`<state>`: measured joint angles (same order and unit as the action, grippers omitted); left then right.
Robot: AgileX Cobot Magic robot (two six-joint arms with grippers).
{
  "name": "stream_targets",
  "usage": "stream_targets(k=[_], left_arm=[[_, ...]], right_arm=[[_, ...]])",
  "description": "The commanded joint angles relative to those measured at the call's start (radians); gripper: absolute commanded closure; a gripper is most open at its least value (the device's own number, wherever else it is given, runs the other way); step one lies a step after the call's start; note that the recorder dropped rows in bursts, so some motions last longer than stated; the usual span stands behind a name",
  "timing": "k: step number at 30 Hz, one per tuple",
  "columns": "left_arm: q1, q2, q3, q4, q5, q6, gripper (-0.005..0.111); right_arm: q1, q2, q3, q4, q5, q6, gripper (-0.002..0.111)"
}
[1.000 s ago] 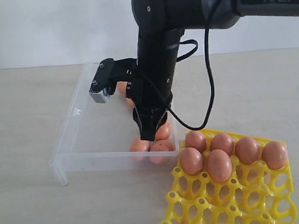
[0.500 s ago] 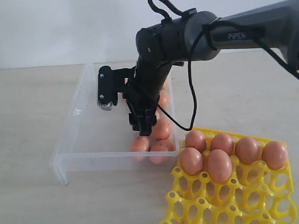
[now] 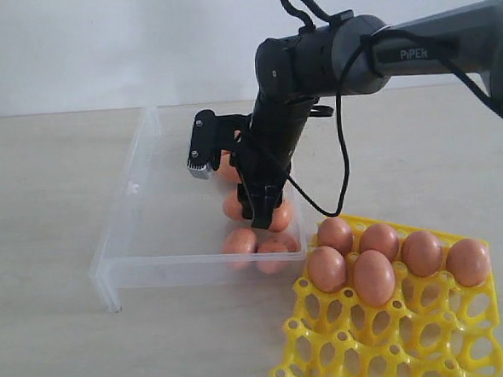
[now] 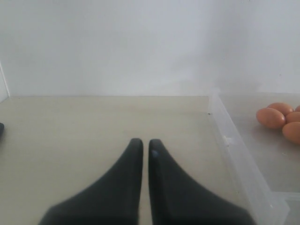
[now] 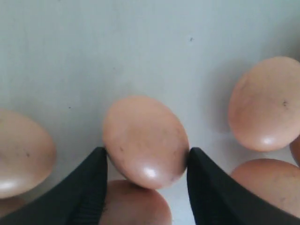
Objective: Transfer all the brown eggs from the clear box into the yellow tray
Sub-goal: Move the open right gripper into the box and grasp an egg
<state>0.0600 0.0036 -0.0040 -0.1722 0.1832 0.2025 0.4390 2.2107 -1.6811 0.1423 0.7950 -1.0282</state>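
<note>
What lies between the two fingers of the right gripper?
One egg, with both fingers against its sides; the right wrist view shows it.

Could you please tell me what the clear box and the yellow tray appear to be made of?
The clear box: likely transparent, colourless plastic with a glossy finish; the table shows through its walls. The yellow tray: probably moulded plastic, slightly shiny, judging by its uniform bright colour and open lattice.

A pale beige table (image 3: 57, 354) spreads under everything, meeting a plain white wall (image 3: 97, 44) behind
</note>
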Motion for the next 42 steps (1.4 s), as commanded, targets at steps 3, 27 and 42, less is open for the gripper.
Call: stream_targets(k=[3, 27, 42], left_arm=[[-0.001, -0.004, 0.004, 0.002, -0.004, 0.0, 0.103], [-0.001, -0.004, 0.004, 0.002, -0.004, 0.0, 0.103], [-0.001, -0.004, 0.004, 0.002, -0.004, 0.0, 0.103]], right_arm=[[-0.011, 0.0, -0.001, 0.005, 0.008, -0.043, 0.065], [0.012, 0.0, -0.001, 0.037, -0.055, -0.082, 0.046], [0.012, 0.045, -0.001, 0.055, -0.044, -0.085, 0.046]])
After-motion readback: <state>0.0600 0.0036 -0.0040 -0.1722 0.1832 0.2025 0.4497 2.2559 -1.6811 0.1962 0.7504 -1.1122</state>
